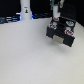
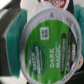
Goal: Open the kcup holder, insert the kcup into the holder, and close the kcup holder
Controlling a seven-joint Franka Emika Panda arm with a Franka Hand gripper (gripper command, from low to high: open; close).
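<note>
We see a small pod with round green foil lid, the kcup [image 2: 50, 47], lid tilted toward the wrist camera, black boxy kcup holder [image 1: 61, 34] at two o'clock on our table in the exterior view.

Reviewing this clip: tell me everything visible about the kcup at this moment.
The kcup fills the wrist view: a round foil-looking lid with a silvery rim, a green label with white print reading "Dark Magic", and a white patch with a small logo. It is tilted, lid facing the camera, and held between the gripper's teal-padded jaws, one pad pressed against its side. Its body is hidden behind the lid. In the exterior view it is too small to pick out.
</note>
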